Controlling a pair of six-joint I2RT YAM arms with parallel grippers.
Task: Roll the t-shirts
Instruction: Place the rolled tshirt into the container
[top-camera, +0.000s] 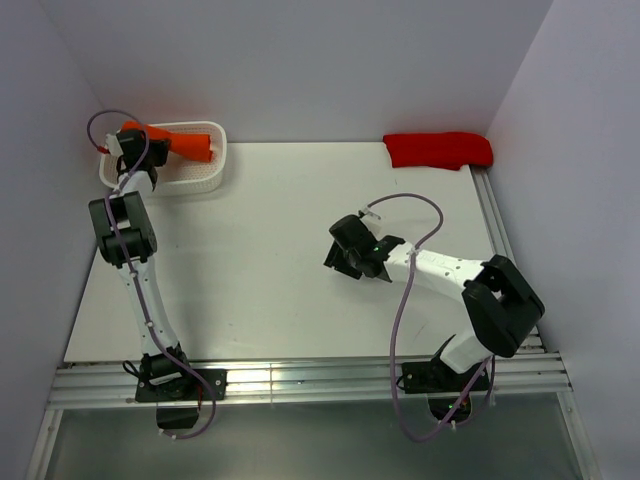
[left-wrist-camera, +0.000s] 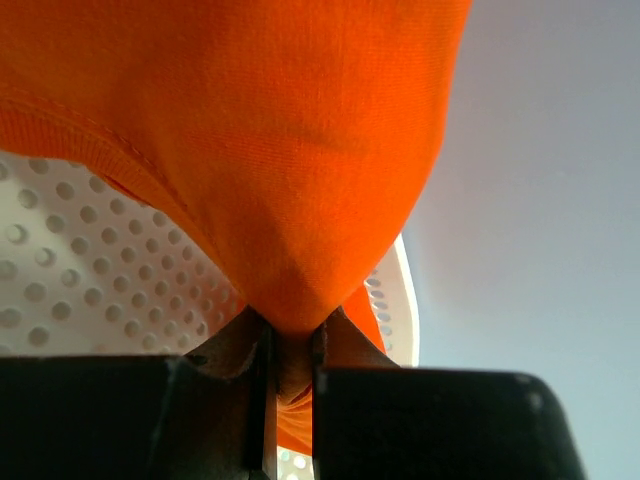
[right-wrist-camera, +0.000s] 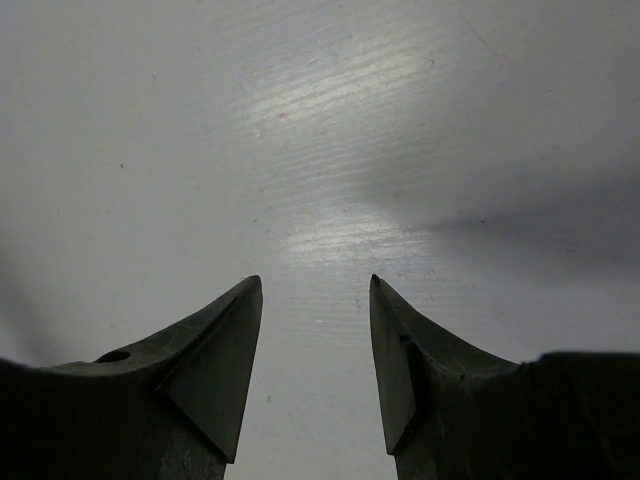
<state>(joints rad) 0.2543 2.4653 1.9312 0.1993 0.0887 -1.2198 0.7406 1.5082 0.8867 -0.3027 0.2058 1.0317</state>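
Note:
An orange t-shirt (top-camera: 175, 140) lies bunched in the white plastic basket (top-camera: 205, 176) at the far left of the table. My left gripper (top-camera: 133, 152) is over the basket's left end and shut on a fold of the orange t-shirt (left-wrist-camera: 270, 150), which fills most of the left wrist view above the perforated basket (left-wrist-camera: 70, 270). My right gripper (top-camera: 338, 258) is open and empty, low over the bare white table (right-wrist-camera: 300, 150) right of the middle.
A red rolled garment (top-camera: 438, 150) lies at the far right edge of the table by the wall. Walls close in on the left, back and right. A metal rail (top-camera: 300, 380) runs along the near edge.

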